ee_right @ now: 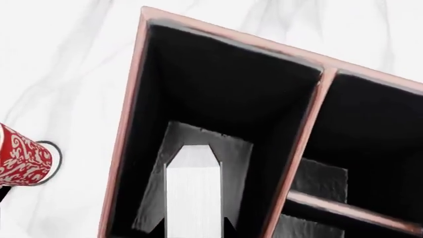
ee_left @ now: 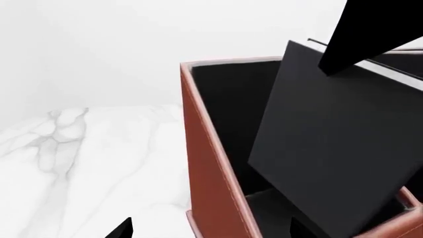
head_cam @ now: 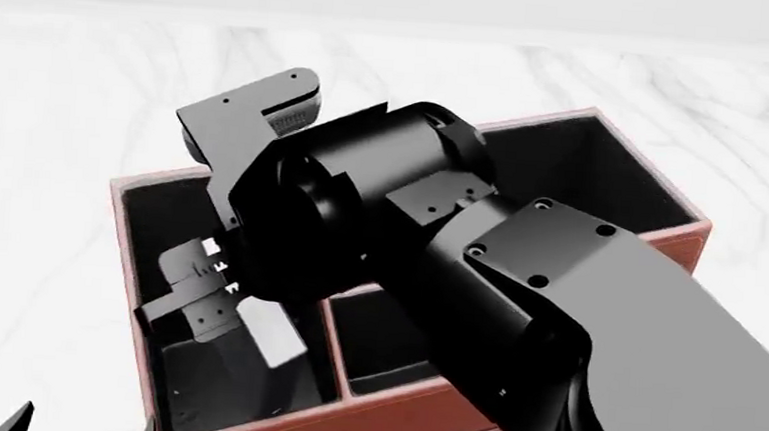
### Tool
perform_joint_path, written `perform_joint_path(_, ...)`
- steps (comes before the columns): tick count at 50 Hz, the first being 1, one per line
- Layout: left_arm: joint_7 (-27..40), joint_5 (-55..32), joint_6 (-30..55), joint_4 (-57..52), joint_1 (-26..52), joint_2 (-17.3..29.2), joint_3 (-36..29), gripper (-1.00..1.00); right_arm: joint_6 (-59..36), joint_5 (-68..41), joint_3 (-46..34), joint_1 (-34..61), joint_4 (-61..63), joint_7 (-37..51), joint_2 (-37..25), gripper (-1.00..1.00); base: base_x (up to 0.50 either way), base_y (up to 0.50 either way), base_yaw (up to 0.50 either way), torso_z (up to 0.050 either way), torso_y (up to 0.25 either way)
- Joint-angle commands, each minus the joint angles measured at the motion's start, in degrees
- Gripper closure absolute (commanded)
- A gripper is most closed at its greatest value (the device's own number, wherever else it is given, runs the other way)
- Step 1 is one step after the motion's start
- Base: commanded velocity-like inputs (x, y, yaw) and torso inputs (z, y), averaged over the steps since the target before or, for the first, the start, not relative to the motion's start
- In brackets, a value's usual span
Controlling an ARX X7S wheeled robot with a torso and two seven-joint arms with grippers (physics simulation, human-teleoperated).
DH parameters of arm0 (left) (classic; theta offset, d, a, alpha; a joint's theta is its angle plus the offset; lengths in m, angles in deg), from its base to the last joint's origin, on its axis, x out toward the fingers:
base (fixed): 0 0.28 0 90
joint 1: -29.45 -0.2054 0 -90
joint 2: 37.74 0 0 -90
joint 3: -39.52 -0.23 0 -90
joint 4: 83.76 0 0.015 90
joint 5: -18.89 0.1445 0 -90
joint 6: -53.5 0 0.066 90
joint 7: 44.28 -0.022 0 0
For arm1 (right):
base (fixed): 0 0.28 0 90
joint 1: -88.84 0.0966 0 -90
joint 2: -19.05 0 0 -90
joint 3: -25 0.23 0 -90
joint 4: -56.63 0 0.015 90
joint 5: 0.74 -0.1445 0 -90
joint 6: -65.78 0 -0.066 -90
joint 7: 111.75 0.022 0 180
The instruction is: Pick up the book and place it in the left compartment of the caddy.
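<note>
The black book [ee_right: 193, 198] shows its white page edges between my right gripper's [ee_right: 193, 226] fingertips, which are shut on it. The book hangs tilted inside the left compartment [ee_right: 218, 89] of the reddish-brown caddy [ee_right: 130, 114]. Whether it touches the bay's floor I cannot tell. In the head view my right arm reaches over the caddy [head_cam: 126, 250], with the right gripper [head_cam: 249, 343] and book [head_cam: 274, 337] down in that bay. In the left wrist view the book's black cover [ee_left: 337, 144] leans inside the caddy [ee_left: 205, 148]. My left gripper [ee_left: 208, 233] is open and empty, outside the caddy, near its front left corner.
A red-and-white patterned mug [ee_right: 23, 161] stands on the white marble table [ee_right: 59, 59] just outside the caddy's left wall. The two small bays with a crossbar [ee_right: 343, 208] lie beside the left compartment. The taller square bay [head_cam: 587, 178] is at the far right.
</note>
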Motion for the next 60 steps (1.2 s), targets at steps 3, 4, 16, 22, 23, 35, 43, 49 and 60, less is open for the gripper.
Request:
perform_joint_path(3,0.13,-0.07,-0.13,0.11,0.08,0.09,-0.19,-1.0,0.92,2.27,0.6,-0.79,0.41,-2.44,0.0,1.0,0.0,0.0,0.0,0.0,0.0)
perform_joint_path(4,0.13,-0.13,-0.15,0.17,0.11,0.1,-0.17,-1.0,0.77,2.31,0.5,-0.78,0.39,-2.01,0.0,1.0,0.0,0.0,0.0,0.0,0.0)
perform_joint_path(16,0.29,-0.11,-0.29,0.0,0.0,0.28,-0.35,-1.0,1.24,2.61,0.51,-0.87,-0.25,-2.05,0.0,-1.0,0.0,0.0,0.0,0.0,0.0)
perform_joint_path(22,0.36,-0.13,-0.31,-0.01,0.01,0.34,-0.44,-1.0,1.44,2.87,0.52,-1.03,-0.48,-2.07,0.0,-1.0,0.0,0.0,0.0,0.0,0.0)
perform_joint_path(23,0.38,-0.13,-0.32,-0.02,0.0,0.35,-0.45,-1.0,1.46,2.86,0.54,-1.04,-0.54,-2.05,0.0,-1.0,0.0,0.0,0.0,0.0,0.0)
perform_joint_path(35,0.47,-0.16,-0.46,0.07,0.09,0.45,-0.63,-1.0,1.0,2.78,0.53,-0.78,-0.57,-2.29,0.0,-1.0,0.0,0.0,0.0,0.0,0.0)
perform_joint_path(43,0.55,-0.22,-0.49,0.09,0.11,0.52,-0.73,-1.0,1.08,2.53,0.54,0.72,-1.92,-2.95,0.0,-1.0,0.0,0.0,0.0,0.0,0.0)
perform_joint_path(49,0.61,-0.22,-0.6,0.13,0.08,0.58,-0.81,-1.0,2.21,2.11,0.56,2.51,-4.21,-4.77,0.0,-1.0,0.0,0.0,0.0,0.0,0.0)
perform_joint_path(60,0.7,-0.61,-0.63,-0.43,-0.23,0.93,-0.73,-1.0,17.3,-4.13,6.6,10.51,10.35,4.02,-13.9,-1.0,0.0,0.0,0.0,0.0,0.0)
